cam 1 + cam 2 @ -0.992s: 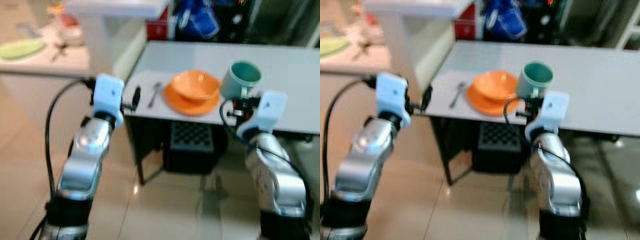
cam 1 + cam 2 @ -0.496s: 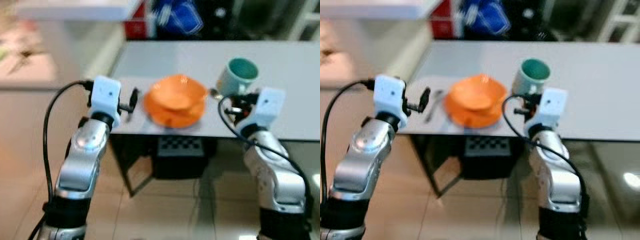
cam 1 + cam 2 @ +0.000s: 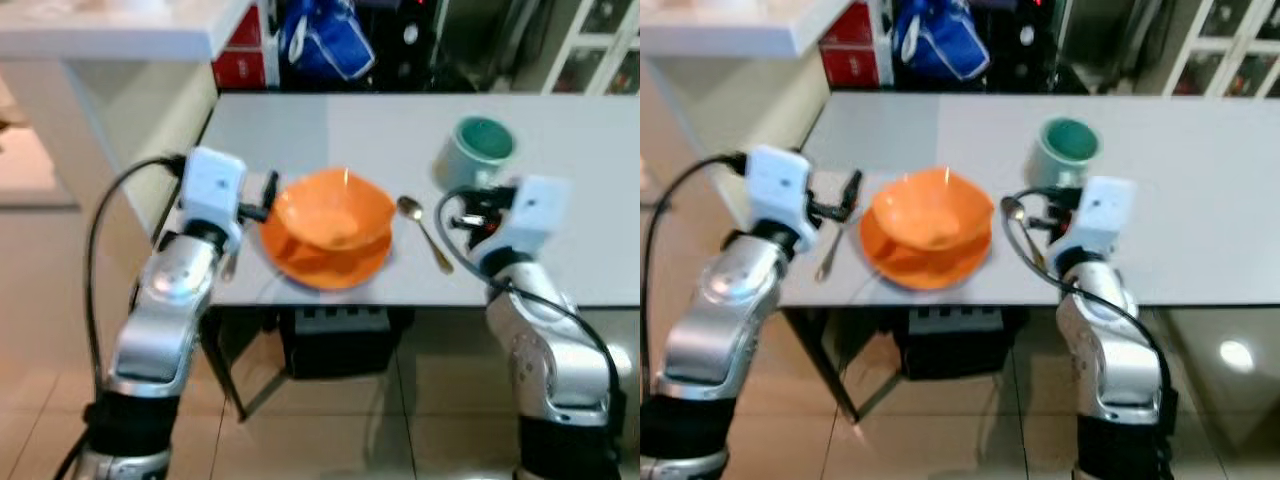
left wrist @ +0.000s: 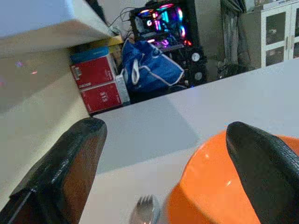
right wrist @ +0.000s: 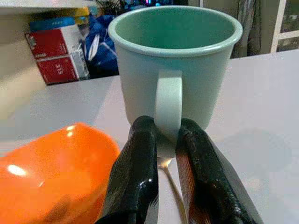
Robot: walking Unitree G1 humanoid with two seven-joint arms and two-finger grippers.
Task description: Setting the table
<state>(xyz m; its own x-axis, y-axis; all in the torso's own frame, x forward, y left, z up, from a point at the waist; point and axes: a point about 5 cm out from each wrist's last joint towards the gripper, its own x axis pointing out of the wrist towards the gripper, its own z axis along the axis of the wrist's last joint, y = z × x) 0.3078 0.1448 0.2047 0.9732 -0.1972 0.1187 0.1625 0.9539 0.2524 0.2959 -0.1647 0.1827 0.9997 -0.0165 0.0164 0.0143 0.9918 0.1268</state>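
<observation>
One pale green mug (image 5: 176, 65) is held upright above the grey table (image 3: 580, 130), its handle pinched between the two black fingers (image 5: 135, 177) of the right gripper (image 5: 163, 154), which are closed tightly on it. Just below those fingers a spoon (image 3: 424, 231) lies on the table. Beside the closed jaws, toward the robot's left, an orange bowl (image 3: 335, 212) sits on an orange plate (image 3: 325, 262). Beyond the bowl, the left gripper (image 4: 163, 172) hovers with its fingers spread wide and nothing between them; a fork (image 4: 144, 214) lies below the gap, and the bowl's rim is near one fingertip.
</observation>
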